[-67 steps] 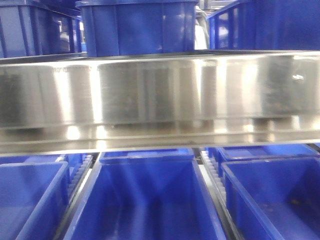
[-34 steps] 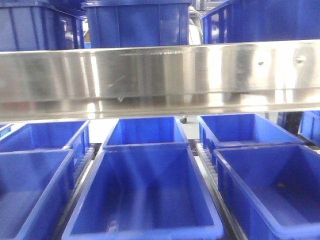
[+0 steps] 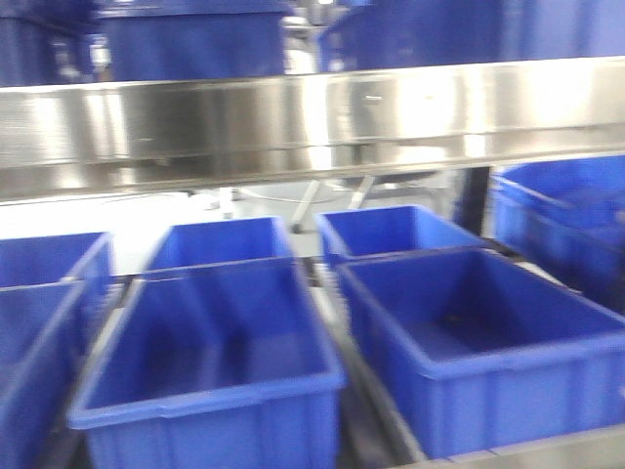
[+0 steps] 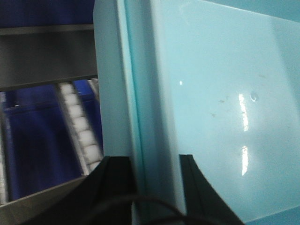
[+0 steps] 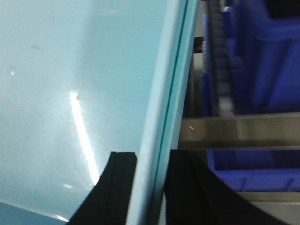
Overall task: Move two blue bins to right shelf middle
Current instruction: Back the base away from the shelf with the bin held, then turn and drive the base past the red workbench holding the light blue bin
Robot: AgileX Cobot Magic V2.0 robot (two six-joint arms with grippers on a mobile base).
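Note:
A pale, washed-out bin wall [image 4: 211,93] fills the left wrist view, and my left gripper [image 4: 152,159] is shut on its rim. The right wrist view shows the opposite wall [image 5: 70,70], with my right gripper [image 5: 151,154] shut on that rim. This held bin does not show in the front view. There, the right shelf's wide brushed-steel rail [image 3: 312,117] crosses the top. Under it, several blue bins stand in rows, among them a middle one [image 3: 210,362] and a right one [image 3: 479,342]. I cannot tell which tier is the middle.
More blue bins [image 3: 195,44] stand on the tier above the rail. White roller tracks [image 4: 79,131] run left of the held bin, and a dark roller track [image 5: 220,70] runs to its right beside blue bins [image 5: 267,61]. A steel rail [image 5: 239,131] crosses below them.
In the front view the steel rail has climbed higher and the bins below have slid left. More of the lower tier and its right side shows, all blurred by motion.

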